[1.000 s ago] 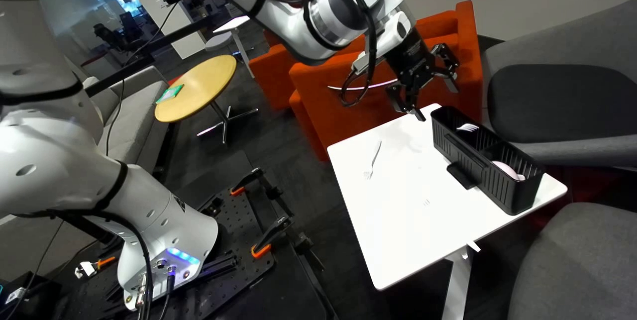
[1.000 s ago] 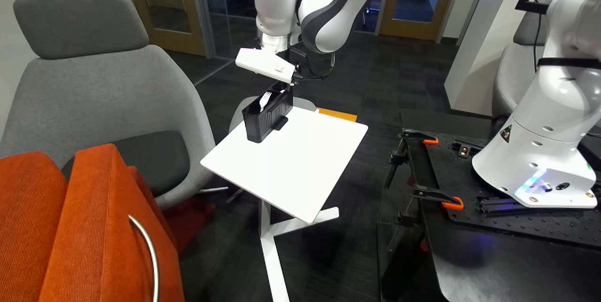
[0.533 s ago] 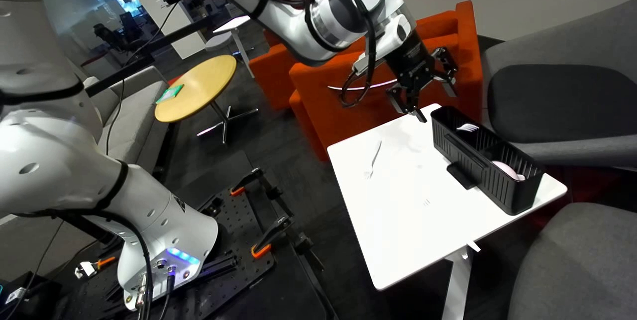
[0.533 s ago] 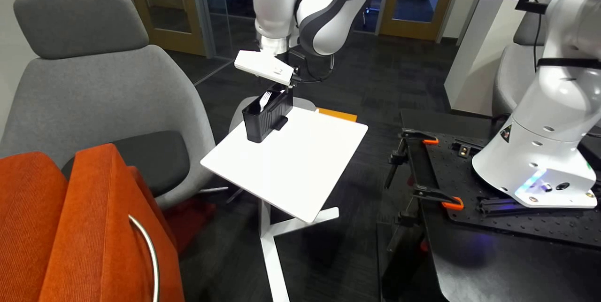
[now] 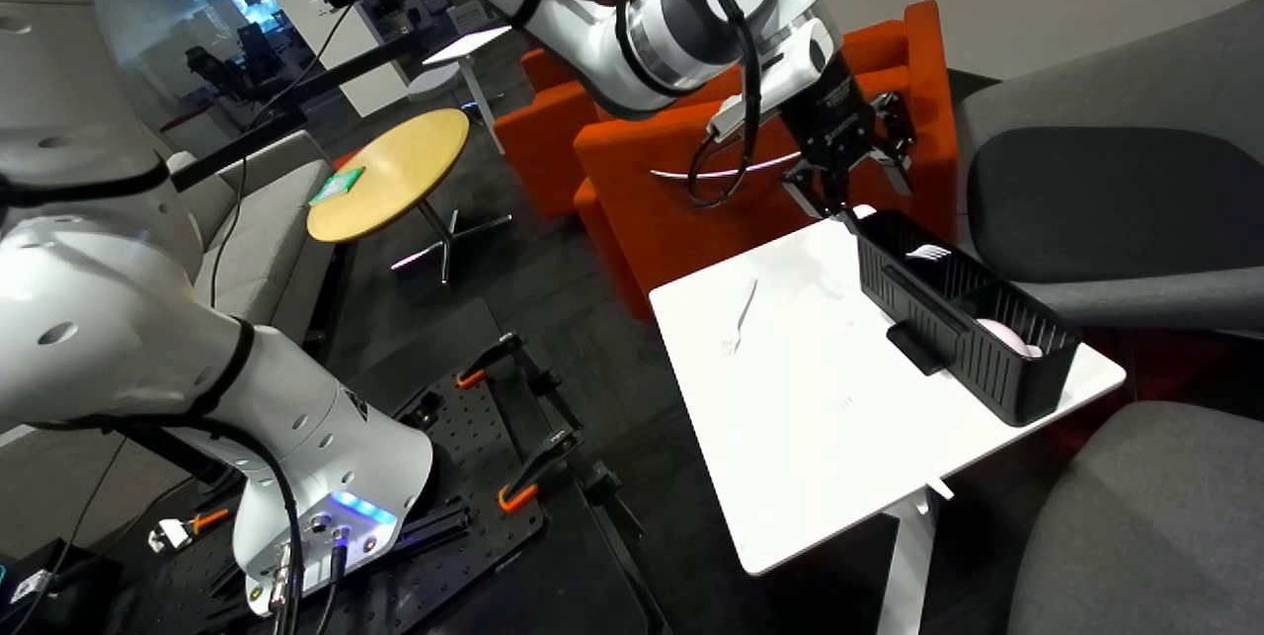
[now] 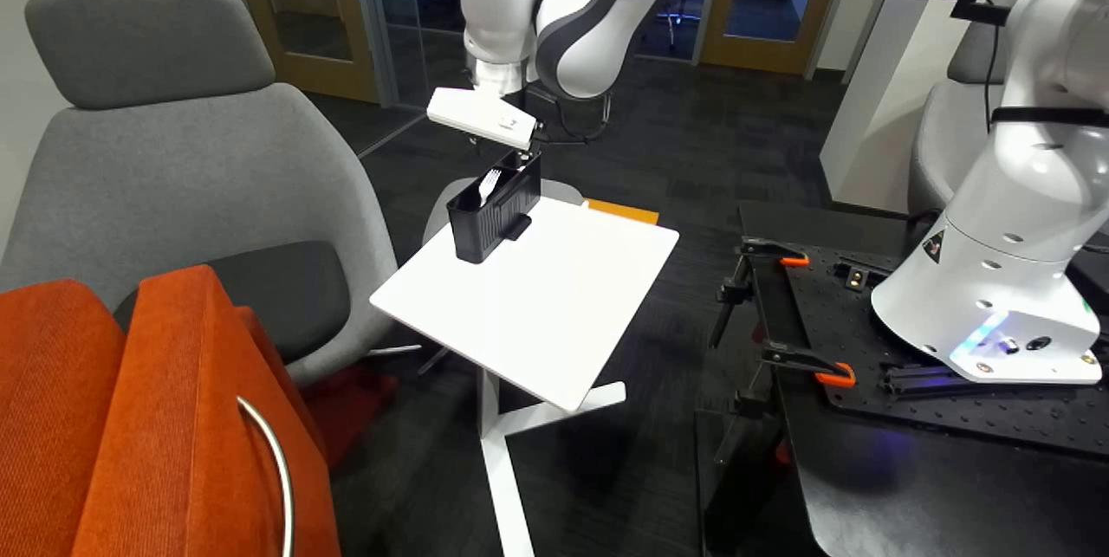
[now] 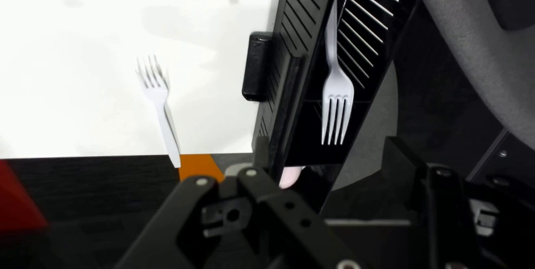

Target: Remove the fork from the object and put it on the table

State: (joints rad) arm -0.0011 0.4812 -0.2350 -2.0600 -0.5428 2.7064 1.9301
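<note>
A pale grey-white fork leans inside the black rack, tines up; it also shows in an exterior view and in the wrist view. A similar fork lies flat on the white table, also in the wrist view. The rack stands along the table's edge. My gripper is open and empty, above the rack. In the wrist view its fingertips are wide apart, one over each long side of the rack, below the fork's tines. In an exterior view the white camera housing hides the fingers.
A pink rounded item lies in the rack's other compartment, past a divider. An orange armchair stands beside the table, and a grey chair stands close behind the rack. The robot's base is across a gap.
The open gripper has shifted a little towards the rack, rightward in an exterior view and leftward in an exterior view. The forks, rack and table have not moved.
</note>
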